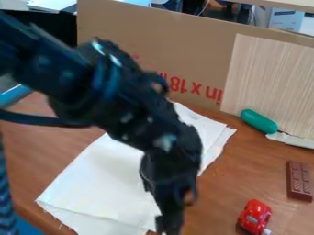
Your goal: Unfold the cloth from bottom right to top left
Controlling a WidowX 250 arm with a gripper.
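The black gripper (169,225) hangs low at the bottom middle of the view, over the lower right edge of the cloth. The white cloth (101,176) lies folded on the wooden table, with layered edges at its lower left and along its right side. The arm crosses above it from the upper left and hides its middle and part of its right side. Whether the gripper touches the cloth cannot be told.
A red toy car (255,216) stands right of the gripper, with a brown chocolate bar toy (299,181) farther right. A green-handled knife (259,121) lies by the wooden board (270,82). A cardboard wall (178,50) bounds the table (227,183) at the back.
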